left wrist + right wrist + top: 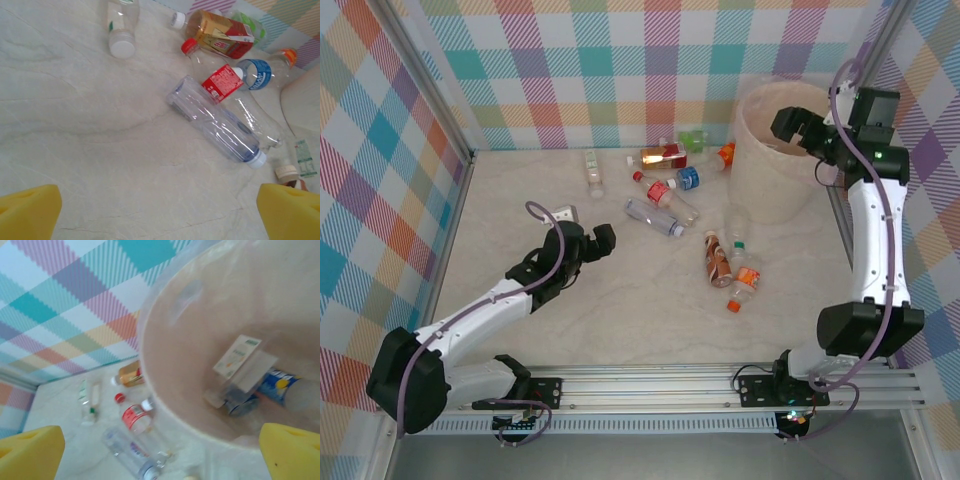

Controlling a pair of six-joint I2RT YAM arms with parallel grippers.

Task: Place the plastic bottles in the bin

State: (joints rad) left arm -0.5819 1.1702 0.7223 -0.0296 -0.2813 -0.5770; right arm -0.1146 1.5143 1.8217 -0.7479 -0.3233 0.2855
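Several plastic bottles lie scattered on the table left of the bin (775, 160). Among them are a clear bluish bottle (655, 216), a red-labelled one (663, 190), an amber one (662, 156) and a brown one (717, 258). My left gripper (588, 245) stands open well above bare table, nothing between its yellow pads (30, 212). The clear bottle (215, 120) lies ahead of it to the right. My right gripper (792, 128) hovers open and empty above the bin's rim (150, 365). Inside the bin lie a blue-labelled bottle (282, 385) and a white-labelled one (240, 365).
Checked walls close in the table at the back and both sides. A white-capped bottle (592, 168) lies apart at the back left. An orange-labelled bottle (744, 283) lies nearest the front. The bin stands in the back right corner against the frame post.
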